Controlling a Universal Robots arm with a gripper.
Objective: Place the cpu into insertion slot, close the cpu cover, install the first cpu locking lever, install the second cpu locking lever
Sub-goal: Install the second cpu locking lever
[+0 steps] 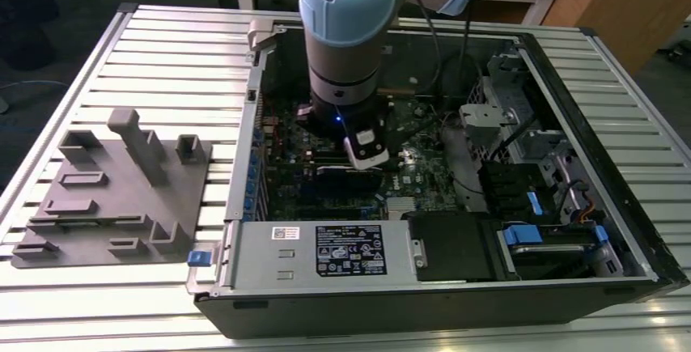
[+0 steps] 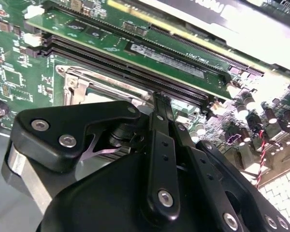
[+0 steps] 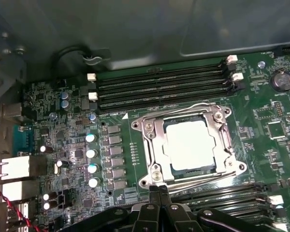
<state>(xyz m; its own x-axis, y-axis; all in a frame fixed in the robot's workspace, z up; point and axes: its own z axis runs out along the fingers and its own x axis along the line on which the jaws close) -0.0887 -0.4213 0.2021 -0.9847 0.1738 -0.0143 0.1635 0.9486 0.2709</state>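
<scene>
Beside black memory slots, the pale cpu sits framed under the cpu cover; gripper fingers pressed together at its six o'clock edge.

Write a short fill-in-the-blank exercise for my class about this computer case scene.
1. In the first wrist view, the cpu sits inside the ____ frame of the cpu cover.
2. The motherboard is coloured ____.
3. In the exterior view, the grey fixture plate lies to the computer case's ____.

Missing words: metal; green; left
</scene>
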